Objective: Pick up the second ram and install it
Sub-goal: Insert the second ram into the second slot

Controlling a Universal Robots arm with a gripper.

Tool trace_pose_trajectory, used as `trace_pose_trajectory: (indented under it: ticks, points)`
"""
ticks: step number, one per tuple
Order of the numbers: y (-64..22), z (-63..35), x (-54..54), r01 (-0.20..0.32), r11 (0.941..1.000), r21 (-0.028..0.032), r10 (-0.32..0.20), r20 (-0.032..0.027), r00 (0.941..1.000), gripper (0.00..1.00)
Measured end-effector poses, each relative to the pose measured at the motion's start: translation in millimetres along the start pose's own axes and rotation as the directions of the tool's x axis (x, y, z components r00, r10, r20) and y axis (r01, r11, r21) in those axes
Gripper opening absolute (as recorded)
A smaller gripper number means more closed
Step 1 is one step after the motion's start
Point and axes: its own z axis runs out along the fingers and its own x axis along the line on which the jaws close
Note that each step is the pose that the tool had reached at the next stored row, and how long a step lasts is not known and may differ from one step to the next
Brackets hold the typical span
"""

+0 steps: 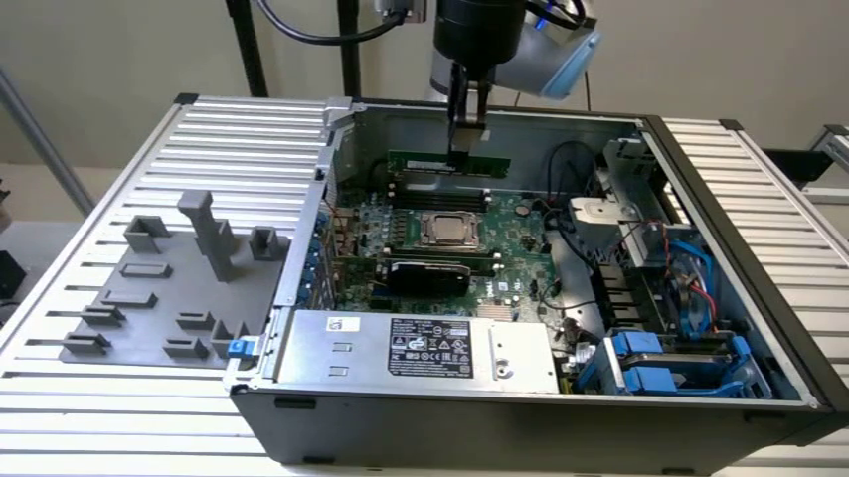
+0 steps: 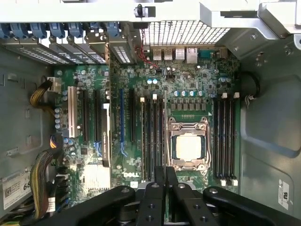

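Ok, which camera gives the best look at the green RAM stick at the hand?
The exterior view. There the second ram shows its long green side, gripped by the hand above the motherboard. The wrist view looks down along the closed fingers, which hide the stick between them.

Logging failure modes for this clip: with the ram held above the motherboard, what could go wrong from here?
The gripper holds the second ram near its middle; it might tilt and meet the black slots crooked. A sideways drift might hit the CPU socket beside those slots.
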Motion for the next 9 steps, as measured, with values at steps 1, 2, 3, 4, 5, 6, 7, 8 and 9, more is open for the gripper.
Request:
trace_pose_trajectory:
  ticks: [1, 2, 3, 4, 5, 6, 7, 8, 9]
  points:
    - [0.0, 0.0, 0.0, 0.000, 1.0000, 0.0000, 0.000, 0.0000, 1.0000, 0.00]
    - [0.0, 0.0, 0.0, 0.000, 1.0000, 0.0000, 0.000, 0.0000, 1.0000, 0.00]
    - [0.0, 0.0, 0.0, 0.000, 1.0000, 0.0000, 0.000, 0.0000, 1.0000, 0.00]
    - [0.0, 0.0, 0.0, 0.000, 1.0000, 0.0000, 0.000, 0.0000, 1.0000, 0.00]
    - [0.0, 0.0, 0.0, 0.000, 1.0000, 0.0000, 0.000, 0.0000, 1.0000, 0.00]
    - [0.0, 0.2, 0.0, 0.000, 1.0000, 0.0004, 0.000, -0.0002, 1.0000, 0.00]
    - [0.0, 1.4, 0.0, 0.000, 1.0000, 0.0036, 0.000, 0.0001, 1.0000, 0.00]
    - [-0.1, 3.1, 0.0, 0.000, 1.0000, 0.0057, 0.000, 0.0000, 1.0000, 0.00]
    - [-0.1, 4.9, 0.0, 0.000, 1.0000, 0.0061, 0.000, 0.0001, 1.0000, 0.00]
